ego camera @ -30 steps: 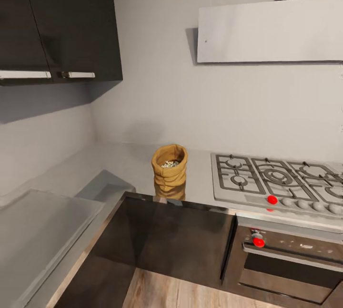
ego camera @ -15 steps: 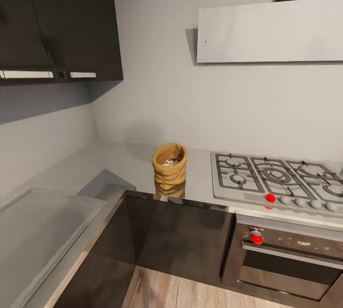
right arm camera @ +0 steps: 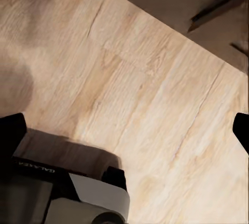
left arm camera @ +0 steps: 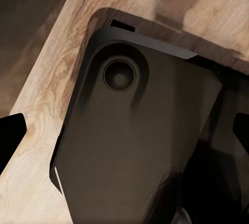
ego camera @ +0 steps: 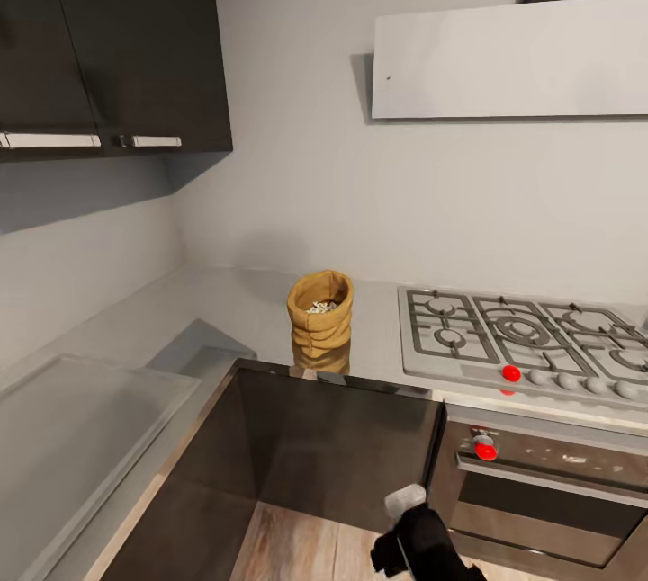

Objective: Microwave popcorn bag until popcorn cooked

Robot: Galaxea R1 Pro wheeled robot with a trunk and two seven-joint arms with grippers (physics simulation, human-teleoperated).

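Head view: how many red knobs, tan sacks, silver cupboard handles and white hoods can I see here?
Round red knobs: 2
Mustard-tan cloth sack: 1
Silver bar cupboard handles: 2
Flat white hood: 1
Total: 6

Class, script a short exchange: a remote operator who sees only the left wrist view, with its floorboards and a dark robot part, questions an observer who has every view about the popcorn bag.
Operator: My view gives me wood floor. Where is the popcorn bag?
Observer: In the head view the popcorn bag stands upright on the countertop, near its front edge.
Operator: What is next to it?
Observer: The gas hob lies to its right, apart from it.
Operator: Is anything in the bag?
Observer: Whitish popcorn bits show inside its open rolled rim.
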